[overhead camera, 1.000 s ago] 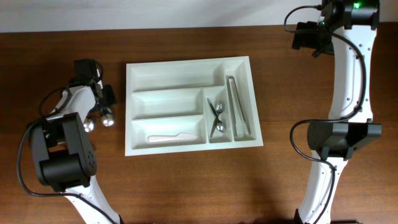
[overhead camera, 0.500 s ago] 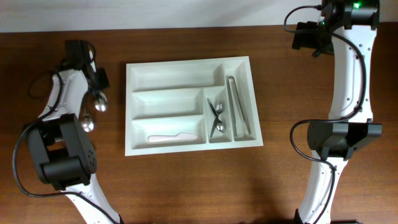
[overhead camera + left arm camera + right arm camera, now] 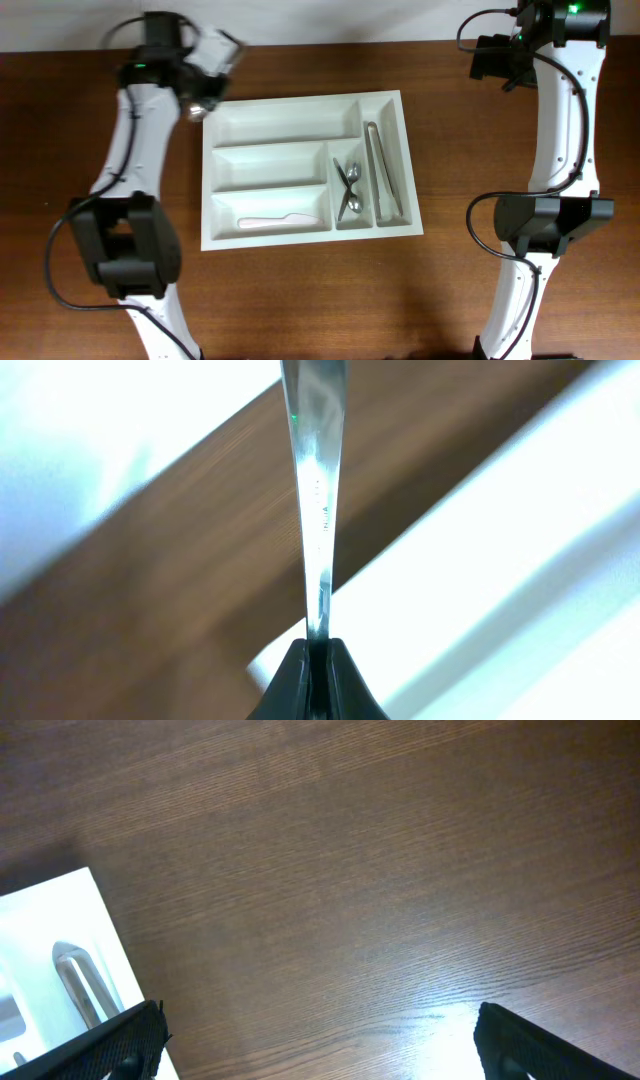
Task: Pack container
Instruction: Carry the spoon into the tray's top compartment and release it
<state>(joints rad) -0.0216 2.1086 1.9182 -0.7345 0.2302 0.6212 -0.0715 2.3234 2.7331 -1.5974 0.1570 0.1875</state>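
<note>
The container [image 3: 228, 116] is a large white cutlery tray in the middle of the table. It holds metal tongs [image 3: 385, 185], two spoons [image 3: 348, 190] and a white knife [image 3: 280, 220]. My left gripper [image 3: 200, 98] hovers at the tray's far left corner, blurred by motion. In the left wrist view it [image 3: 318, 660] is shut on the handle of a metal cutlery piece [image 3: 315, 510], with the tray [image 3: 520, 560] below. My right gripper [image 3: 320, 1050] is open and empty over bare wood, beyond the tray's far right corner [image 3: 50, 950].
The table top is dark brown wood [image 3: 500, 300]. A white wall edge runs along the far side [image 3: 350, 20]. Both arm bases stand at the near side, left [image 3: 120, 260] and right [image 3: 540, 225].
My left arm has swung from the table's left side up and right to the tray's far left corner, carrying the metal cutlery. The right arm has not moved.
</note>
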